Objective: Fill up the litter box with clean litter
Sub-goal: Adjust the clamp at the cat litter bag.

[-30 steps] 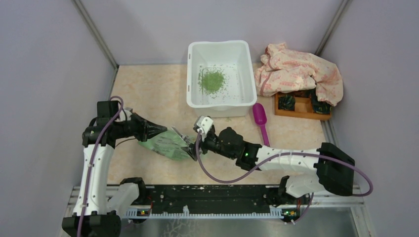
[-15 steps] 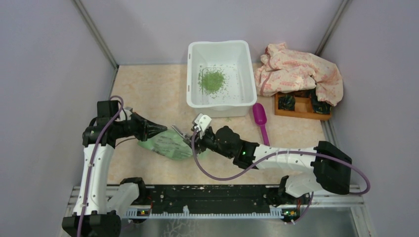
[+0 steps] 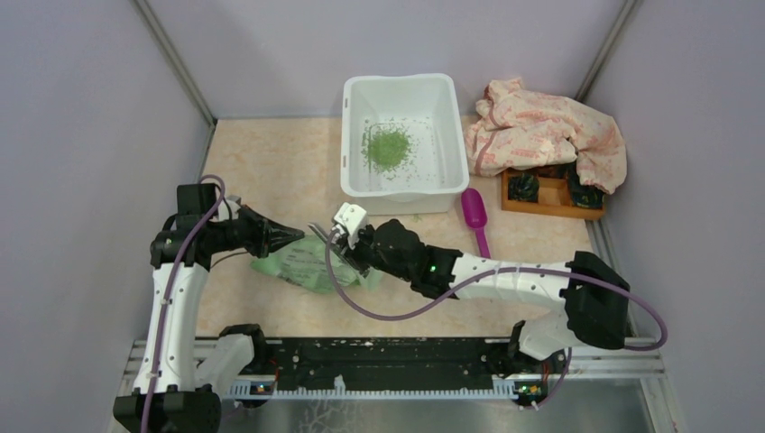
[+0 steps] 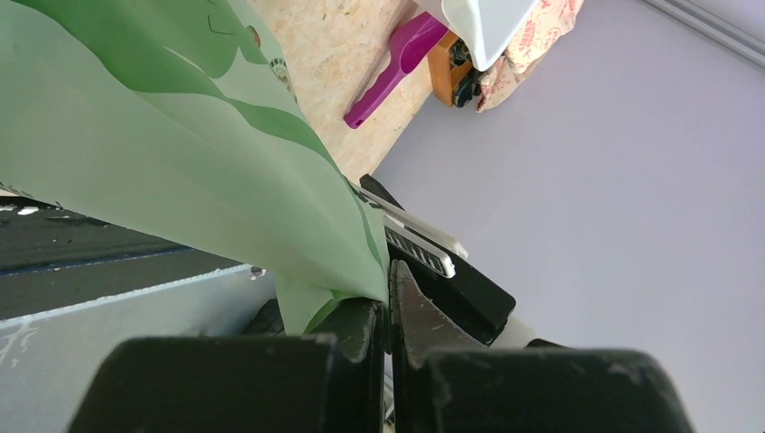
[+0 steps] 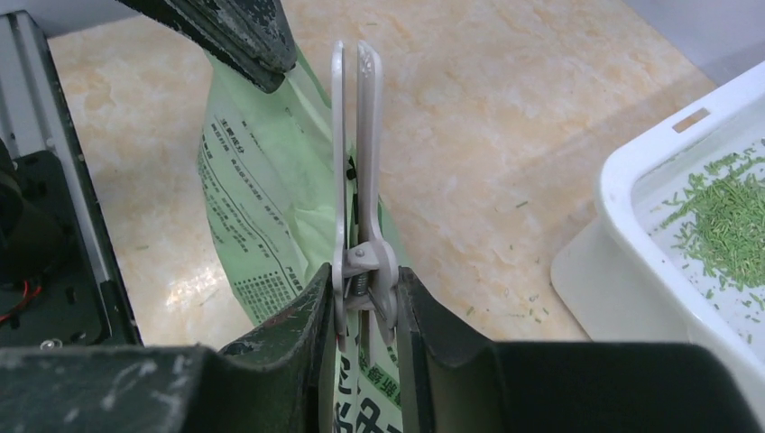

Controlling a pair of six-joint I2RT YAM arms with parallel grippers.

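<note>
Pinching green bag (image 4: 180,153) corner, left tool (image 4: 388,316) clamped tight; right tool (image 5: 361,298) squeezes white clip (image 5: 356,135); bag print unreadable.

Magenta scoop (image 3: 478,225), floral cloth (image 3: 541,135), wooden tray (image 3: 548,195)

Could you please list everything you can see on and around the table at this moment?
litter box: one, white, far centre of the table
clean litter: one pile plus scattered bits, green, inside the litter box
bag: one, green and white, printed, near left between the arms
clip: one, white, by the bag's top
scoop: one, magenta, right of the litter box
cloth: one, pink patterned, far right, partly over the tray
tray: one, wooden, far right, dark items inside
table: one, beige marbled
left gripper: one, black, shut on the bag
right gripper: one, black, shut on the clip
</note>
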